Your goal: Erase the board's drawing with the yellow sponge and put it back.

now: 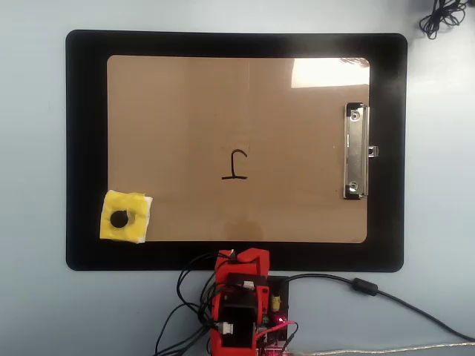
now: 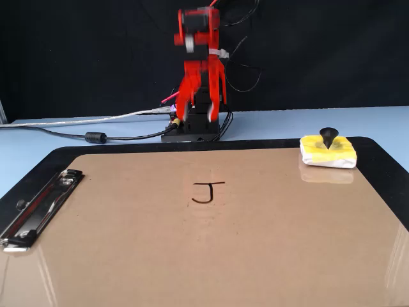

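Observation:
The tan board (image 1: 185,111) lies on a black mat, with its silver clip (image 1: 356,152) at the right in the overhead view. The drawing (image 1: 235,165), a small black hooked "J" mark, sits near the board's middle and also shows in the fixed view (image 2: 208,191). The yellow sponge (image 1: 125,216) with its black knob rests on the board's lower left corner in the overhead view, at the far right in the fixed view (image 2: 328,151). My red gripper (image 2: 197,115) hangs folded over the arm's base (image 1: 241,259), off the board, far from the sponge. Its jaws look spread and hold nothing.
The black mat (image 1: 85,148) frames the board on a pale blue table. Cables (image 1: 371,289) trail from the arm's base to the right and bottom in the overhead view. A black cable bundle (image 1: 441,15) lies at the top right corner.

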### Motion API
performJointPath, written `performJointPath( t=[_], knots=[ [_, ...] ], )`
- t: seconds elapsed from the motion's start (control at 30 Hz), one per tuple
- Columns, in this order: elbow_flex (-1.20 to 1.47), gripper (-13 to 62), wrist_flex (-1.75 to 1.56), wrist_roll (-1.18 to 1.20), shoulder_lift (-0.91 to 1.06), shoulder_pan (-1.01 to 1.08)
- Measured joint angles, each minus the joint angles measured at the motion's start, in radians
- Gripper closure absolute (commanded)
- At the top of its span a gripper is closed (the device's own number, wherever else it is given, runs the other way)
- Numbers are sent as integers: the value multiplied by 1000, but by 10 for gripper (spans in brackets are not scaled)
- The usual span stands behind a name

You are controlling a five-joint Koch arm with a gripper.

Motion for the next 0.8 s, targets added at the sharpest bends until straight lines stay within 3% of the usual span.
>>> performJointPath(
  t=[0.2, 0.43, 0.6, 0.8],
  knots=[
    [-43, 162, -150, -43, 2, -354],
    [60, 162, -759, -466, -5, -900],
    [291, 161, -1282, -503, -97, -1062],
    [377, 161, -1660, -302, -310, -1095]
  ],
)
